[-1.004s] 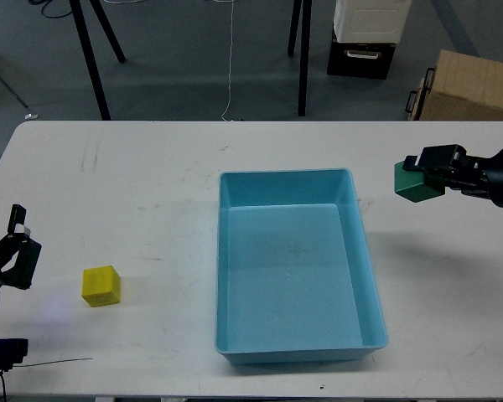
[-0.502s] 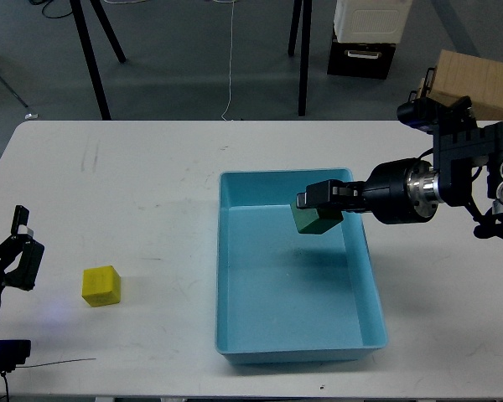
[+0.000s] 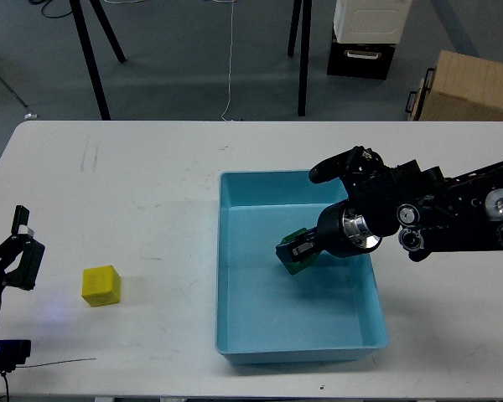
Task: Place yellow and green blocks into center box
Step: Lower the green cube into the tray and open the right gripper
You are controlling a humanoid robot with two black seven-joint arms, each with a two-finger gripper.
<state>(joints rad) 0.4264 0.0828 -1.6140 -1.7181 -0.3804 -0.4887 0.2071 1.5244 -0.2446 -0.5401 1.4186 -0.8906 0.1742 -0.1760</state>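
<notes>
Roughly halfway: right gripper grips the green block low inside the blue box, not yet released, while the yellow block sits untouched on the table near the open left gripper.

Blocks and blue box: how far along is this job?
Done: nothing released yet. In hand: the right tool holds the green block low inside the blue box. Left: the yellow block sits untouched on the table near the left tool.
</notes>
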